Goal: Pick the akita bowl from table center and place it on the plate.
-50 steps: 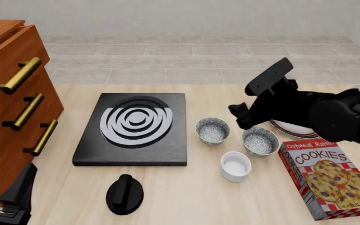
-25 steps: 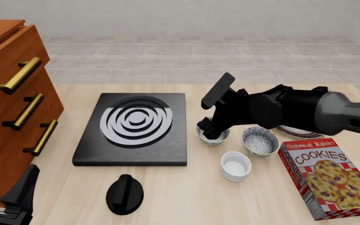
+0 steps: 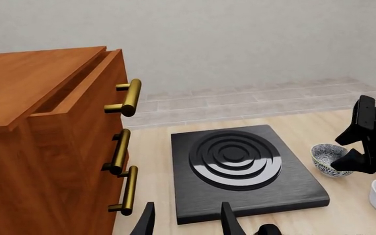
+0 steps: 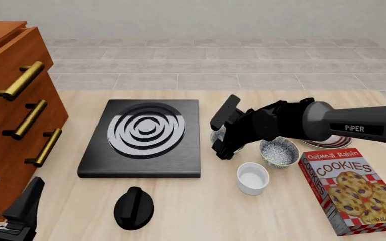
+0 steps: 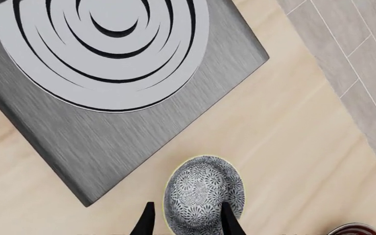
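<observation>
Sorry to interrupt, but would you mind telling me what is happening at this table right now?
The right gripper is down at the akita bowl beside the black stove plate, its fingers on either side of the bowl's rim. The bowl sits on the table, not lifted yet. The striped plate lies mostly hidden behind the right arm. The left gripper is open, idle near the wooden drawers.
</observation>
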